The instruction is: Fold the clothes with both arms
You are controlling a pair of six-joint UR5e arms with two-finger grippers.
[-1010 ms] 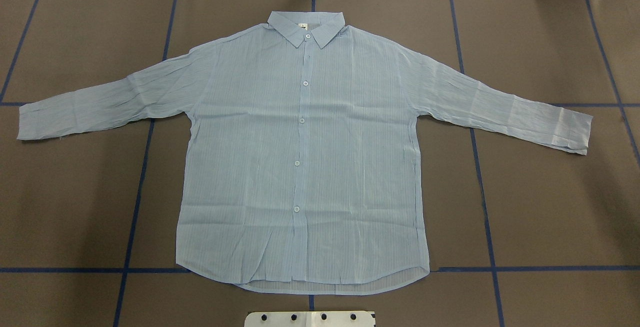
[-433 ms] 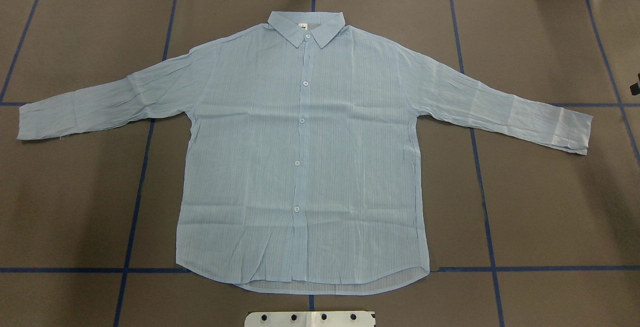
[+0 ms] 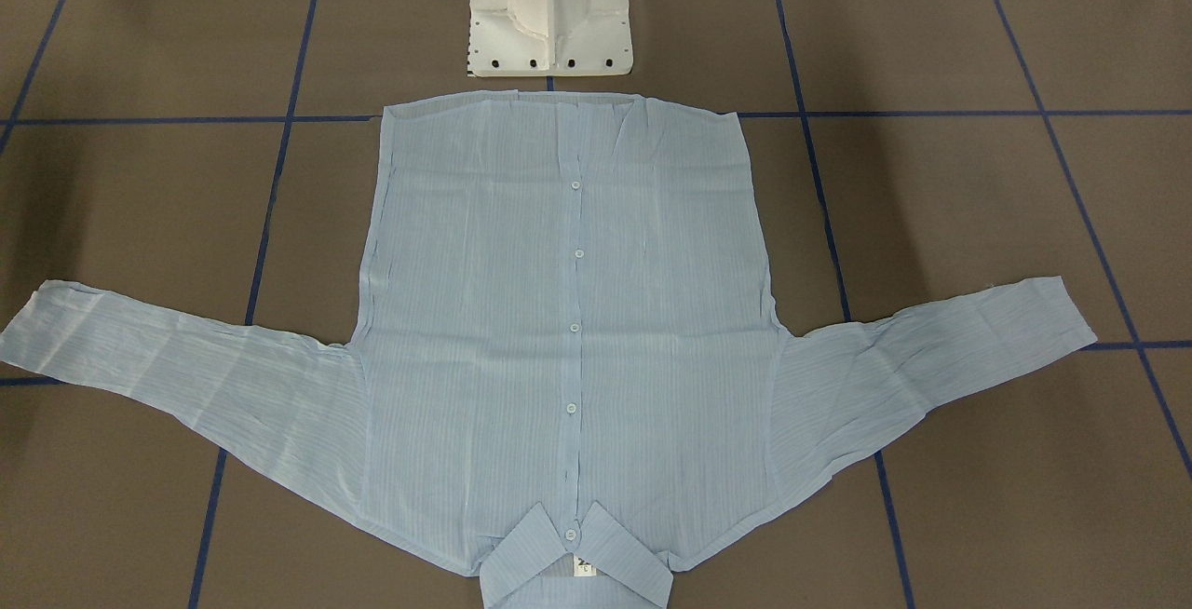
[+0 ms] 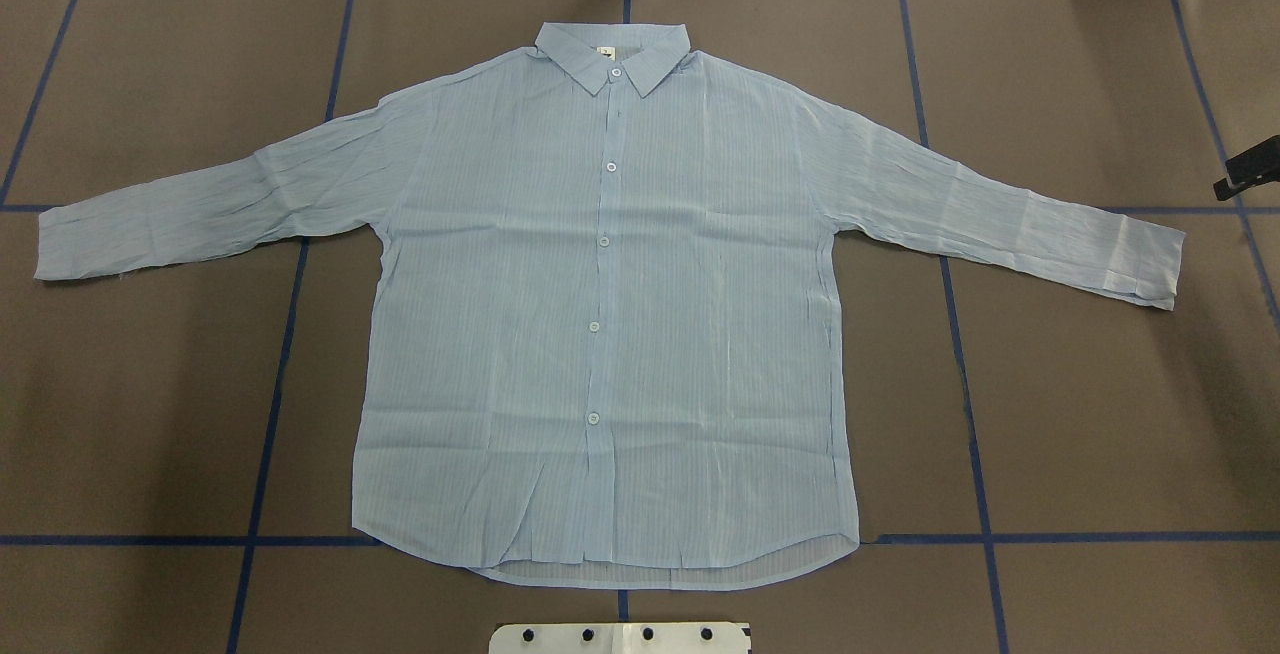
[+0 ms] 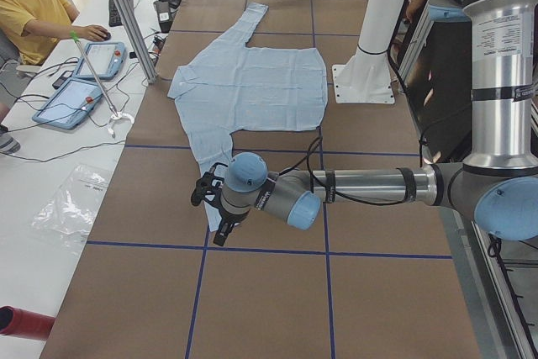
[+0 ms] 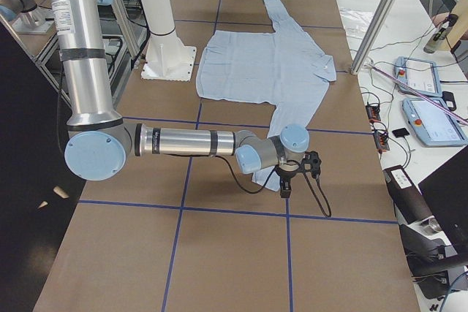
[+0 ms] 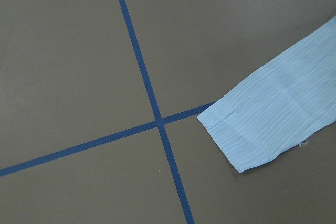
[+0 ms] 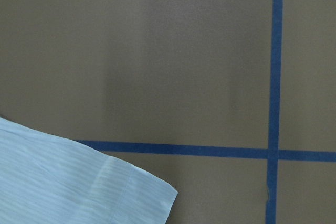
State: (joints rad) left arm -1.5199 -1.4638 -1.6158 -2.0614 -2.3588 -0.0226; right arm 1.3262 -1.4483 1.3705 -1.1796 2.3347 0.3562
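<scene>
The brown bench (image 4: 1100, 384), gridded with blue tape lines (image 4: 270, 414), carries the shirt (image 4: 700, 314) spread flat and buttoned, hem toward the white pedestal (image 3: 549, 13), sleeves out sideways; a person (image 5: 29, 6) sits beyond its collar. The left gripper (image 5: 222, 229) hovers near one cuff and the right gripper (image 4: 1245, 174) near the other; both are open. The shirt lies as before, while the right gripper has edged further into the overhead view.

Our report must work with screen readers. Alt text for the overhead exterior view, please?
A light blue striped button-up shirt lies flat and buttoned on a brown table gridded with blue tape, collar at the far side, both sleeves spread wide. Part of the black right gripper shows at the right edge.
</scene>
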